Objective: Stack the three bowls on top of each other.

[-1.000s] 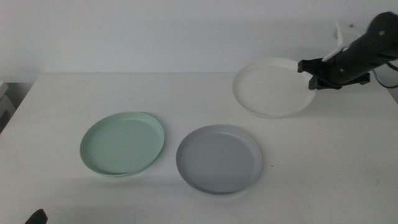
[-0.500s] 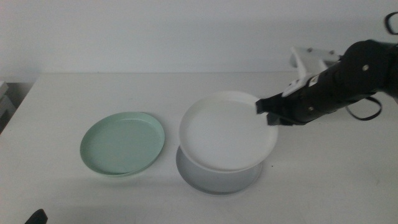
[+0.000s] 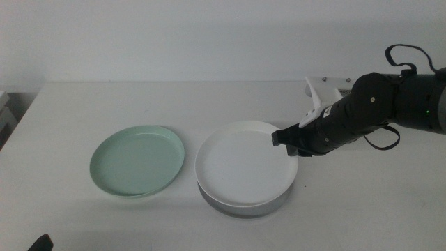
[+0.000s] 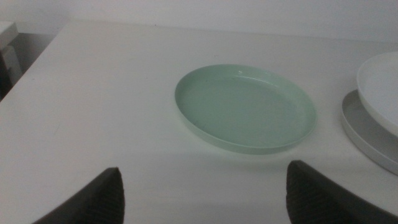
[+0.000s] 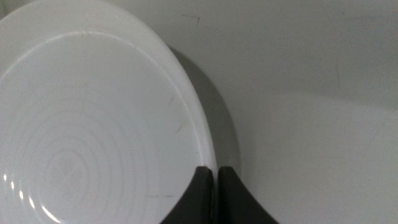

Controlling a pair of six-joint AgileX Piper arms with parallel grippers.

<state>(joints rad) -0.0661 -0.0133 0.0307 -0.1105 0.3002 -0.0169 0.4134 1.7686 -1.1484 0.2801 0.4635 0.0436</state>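
Right end effector (image 3: 284, 141) pinched shut on white bowl (image 3: 244, 164) rim at 3 o'clock, over grey bowl (image 3: 240, 207). Mint green bowl (image 3: 137, 160) at 9 o'clock. No legible writing.

White table (image 3: 83, 104), matte and smooth, spanning the whole width of the middle view. Behind its far edge, a plain pale wall (image 3: 174, 35). At the table's left end, part of a light-coloured unit (image 3: 5, 111) stands beside it; its form cannot be determined further.
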